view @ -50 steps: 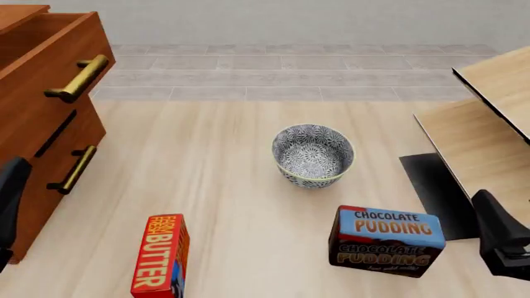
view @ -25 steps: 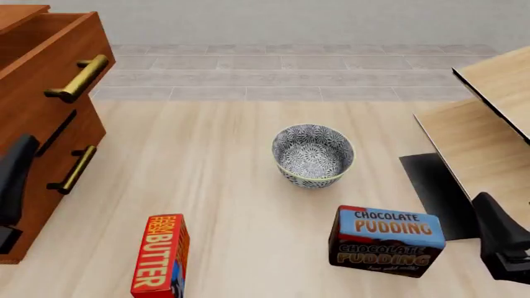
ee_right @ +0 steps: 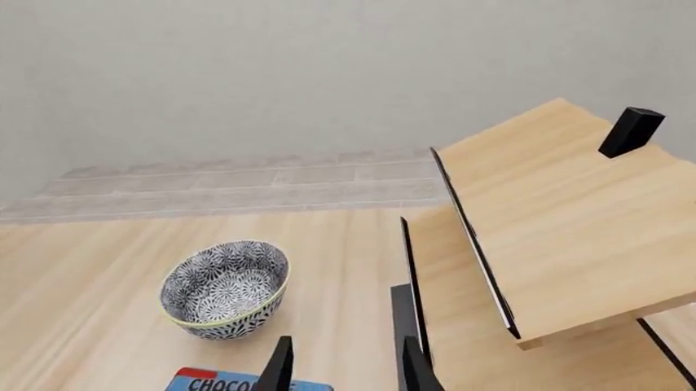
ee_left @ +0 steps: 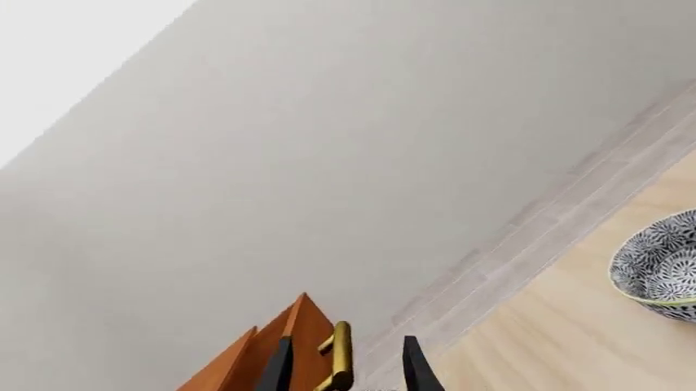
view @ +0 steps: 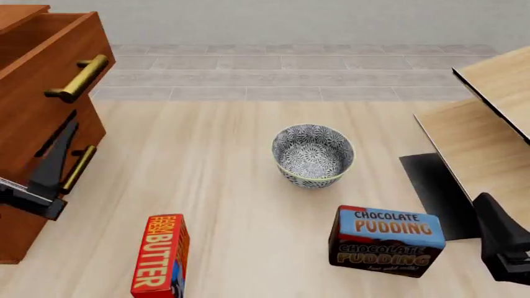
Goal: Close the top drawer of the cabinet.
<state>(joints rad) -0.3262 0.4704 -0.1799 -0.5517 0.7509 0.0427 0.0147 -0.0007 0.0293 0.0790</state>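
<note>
At the table's left edge, I had the left gripper [view: 51, 162] raised beside the cabinet [view: 33, 133].
Its jaws stood released; the top drawer [view: 49, 59] hung pulled out above. The right gripper [ee_right: 342, 365], also spread, hovered near the chocolate pudding box [view: 386, 241].

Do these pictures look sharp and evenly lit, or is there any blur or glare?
Front view: crisp, flat light, the bowl casting barely any shadow. Left wrist view: steeply tilted, mostly blank wall, bright white at one corner. Right wrist view: sharp, no glare on the pale wooden furniture.
</note>
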